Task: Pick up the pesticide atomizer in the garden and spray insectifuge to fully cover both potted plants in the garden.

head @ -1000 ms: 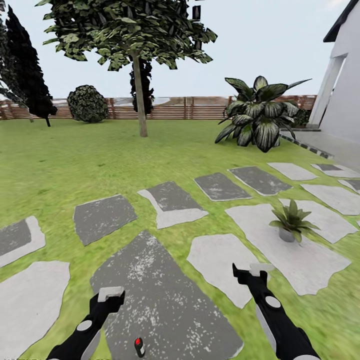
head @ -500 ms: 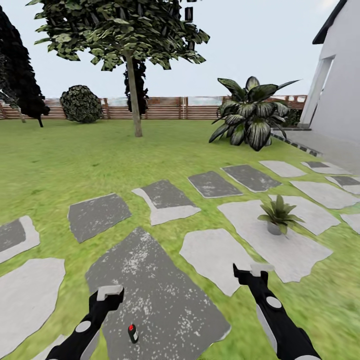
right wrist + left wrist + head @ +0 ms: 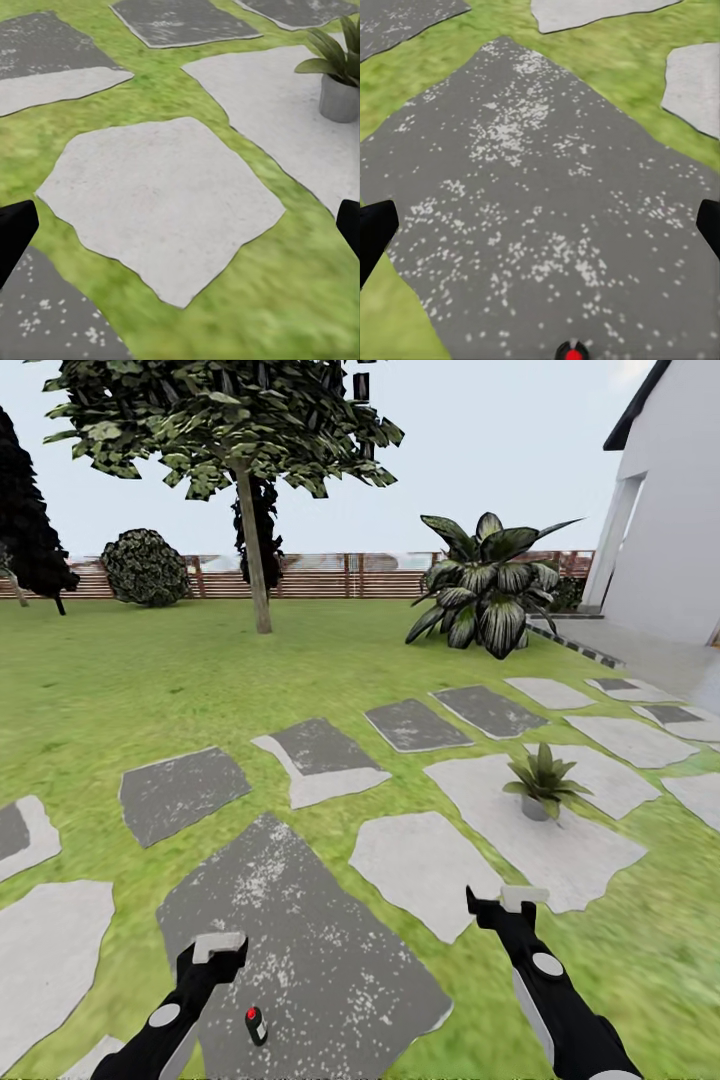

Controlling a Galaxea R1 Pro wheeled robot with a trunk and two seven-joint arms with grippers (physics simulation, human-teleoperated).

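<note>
Lying just beside the left gripper point(image 3: 222, 948), whose jaws stood wide and empty, the small dark red-marked pesticide atomizer point(image 3: 256, 1025) on speckled grey stone point(image 3: 300, 950) risked toppling if nudged.

No legible text in any view.
The pesticide atomizer point(image 3: 256, 1025) on the dark speckled stepping stone point(image 3: 300, 950) shows just a red mark on top, too small to make out any label or lettering; the left wrist view catches only its red tip point(image 3: 572, 351). The potted plant point(image 3: 541, 782) has a plain grey pot, unmarked. The house wall point(image 3: 672, 540), the fence point(image 3: 330, 574) and the paving carry no signs or numbers.
</note>
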